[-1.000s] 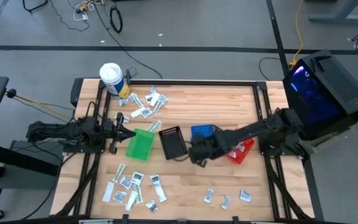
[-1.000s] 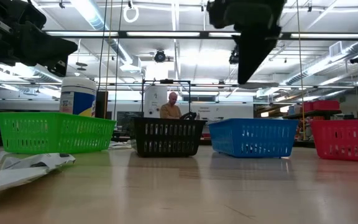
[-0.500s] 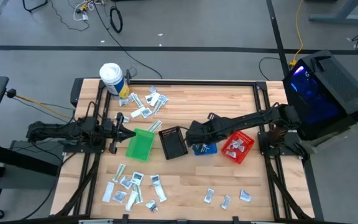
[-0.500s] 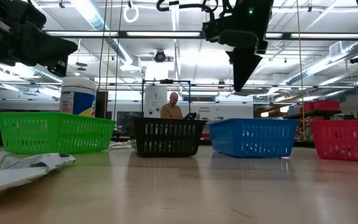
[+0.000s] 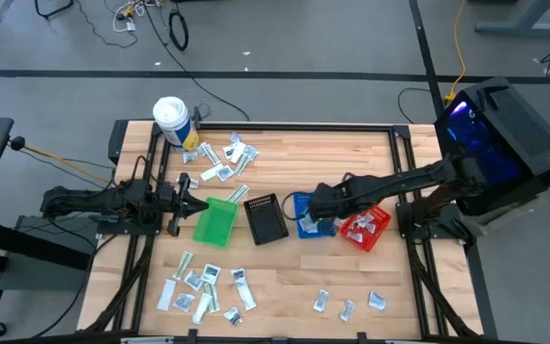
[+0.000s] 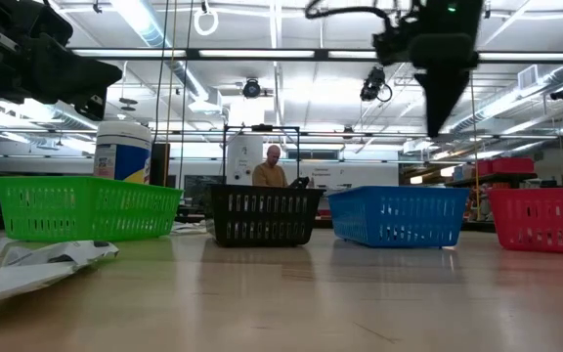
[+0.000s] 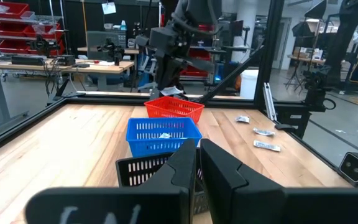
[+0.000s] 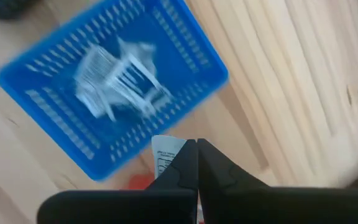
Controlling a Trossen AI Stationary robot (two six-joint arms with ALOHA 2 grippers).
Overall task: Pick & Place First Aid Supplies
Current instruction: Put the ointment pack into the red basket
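Note:
My right gripper (image 5: 317, 203) hangs over the blue bin (image 5: 303, 216), pointing steeply down and shut on a small white printed sachet (image 8: 166, 150). The low view shows this gripper (image 6: 444, 115) high above the bins. The blue bin (image 8: 110, 87) holds white sachets (image 8: 120, 81). More first aid supplies lie flat on the table at the far left (image 5: 222, 159), near left (image 5: 203, 290) and near right (image 5: 348, 304). My left gripper (image 5: 185, 202) waits shut and level at the table's left, beside the green bin (image 5: 215, 222). My right gripper pinches the white sachet between its two fingertips, coming from above. Only a corner of the sachet (image 8: 165, 147) sticks out beside the fingers (image 8: 182, 163); the rest is hidden behind them. The sachet is lifted clear above the bins.
Green, black (image 5: 265, 218), blue and red (image 5: 367, 227) bins stand in a row across the table's middle; the red one holds sachets. A white tub (image 5: 171, 121) stands at the far left corner. Bare wood lies at the far right.
My right gripper, still shut, has gone from in front of the black and blue bins toward the far edge, then toward the right. It now hangs over the blue bin, slightly higher.

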